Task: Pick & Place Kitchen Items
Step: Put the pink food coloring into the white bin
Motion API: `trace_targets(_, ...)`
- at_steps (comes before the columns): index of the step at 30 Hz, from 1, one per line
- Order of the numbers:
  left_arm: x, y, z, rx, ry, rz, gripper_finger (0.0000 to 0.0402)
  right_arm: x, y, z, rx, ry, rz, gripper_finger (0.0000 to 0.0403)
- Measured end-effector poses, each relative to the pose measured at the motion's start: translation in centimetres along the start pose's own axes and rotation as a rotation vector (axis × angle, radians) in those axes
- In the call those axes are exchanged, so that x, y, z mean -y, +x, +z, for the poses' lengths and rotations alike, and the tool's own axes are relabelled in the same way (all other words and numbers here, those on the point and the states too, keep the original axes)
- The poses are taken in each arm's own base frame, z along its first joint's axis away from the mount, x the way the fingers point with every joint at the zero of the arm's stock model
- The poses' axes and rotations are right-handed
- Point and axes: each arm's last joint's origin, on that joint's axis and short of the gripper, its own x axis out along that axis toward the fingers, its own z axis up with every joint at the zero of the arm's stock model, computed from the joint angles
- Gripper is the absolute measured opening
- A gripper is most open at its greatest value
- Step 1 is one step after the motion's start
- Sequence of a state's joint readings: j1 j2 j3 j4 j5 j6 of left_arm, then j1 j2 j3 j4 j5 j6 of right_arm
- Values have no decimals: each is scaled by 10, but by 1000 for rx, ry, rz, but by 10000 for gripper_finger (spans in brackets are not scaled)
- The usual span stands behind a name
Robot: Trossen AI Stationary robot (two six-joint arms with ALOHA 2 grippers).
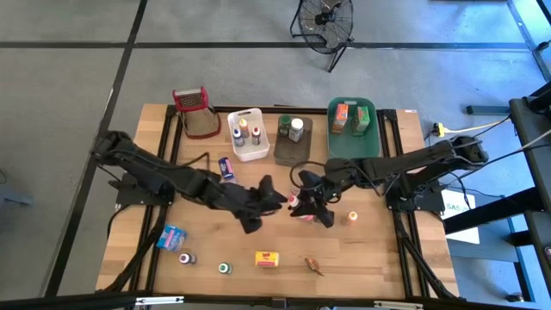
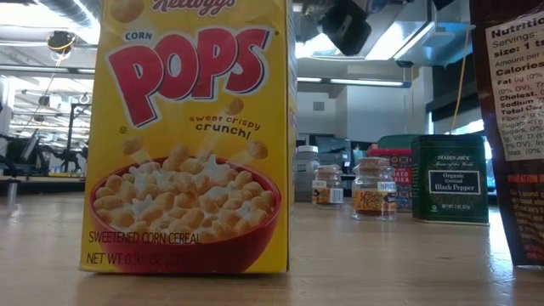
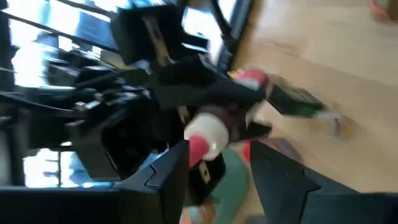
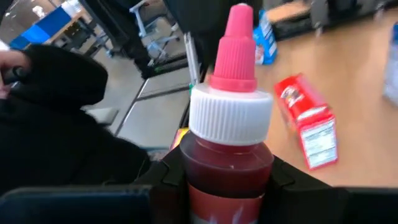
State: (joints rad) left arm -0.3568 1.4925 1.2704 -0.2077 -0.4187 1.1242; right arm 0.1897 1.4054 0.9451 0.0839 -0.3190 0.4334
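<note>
A small bottle [image 4: 229, 155] of red liquid, with a white ribbed collar and a pink nozzle, hangs over the middle of the table [image 1: 379, 258] with my right gripper [image 4: 227, 177] shut on it. In the high view both arms meet there, at the bottle [image 1: 294, 203]. My left gripper [image 3: 217, 162] faces it, open. One of its fingers [image 3: 168, 180] stands on each side of the bottle's pink nozzle [image 3: 198, 149]. My right gripper pinches the bottle's body [image 4: 227, 168] between its two fingers, just below the white collar. Its fingers come at the bottle from the table's right side. The bottle is lifted clear of the table, nozzle toward my left gripper. Whether my left gripper touches the nozzle I cannot tell.
At the far edge stand a mesh thing with a red top [image 1: 191, 112], a white tub [image 1: 248, 133], a brown tub [image 1: 293, 138] and a green tub [image 1: 353, 125]. Small boxes and bottles lie along the near side, among them a yellow box [image 1: 268, 257]. A red box [image 4: 308, 121] lies close by.
</note>
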Motion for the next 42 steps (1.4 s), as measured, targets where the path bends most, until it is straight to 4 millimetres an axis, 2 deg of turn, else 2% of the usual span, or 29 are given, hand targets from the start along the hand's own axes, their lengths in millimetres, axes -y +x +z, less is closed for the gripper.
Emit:
trace_targets(4, -8, 5, 7, -29, 17, -66, 149, 1, 8, -6, -38, 20, 18, 103)
trace_targets(11, -12, 0, 13, 11, -6, -89, 143, -2, 15, -14, -79, 20, 26, 103)
trace_targets(17, -11, 8, 8, 84, -80, -154, 143, -2, 15, -14, -83, 11, 27, 103)
trace_targets(20, -11, 8, 8, 75, -157, -146, 143, -2, 15, -15, -84, 6, 28, 103)
trace_targets(28, -11, 8, 5, 5, -182, -121, 145, -2, 15, -14, -84, -8, 28, 103)
trace_targets(32, -12, 10, 2, 54, -204, -166, 167, -2, 15, -14, -83, -8, 28, 103)
trace_targets(42, -16, 14, -5, 95, -260, -183, 260, -2, 15, -14, -82, -9, 26, 103)
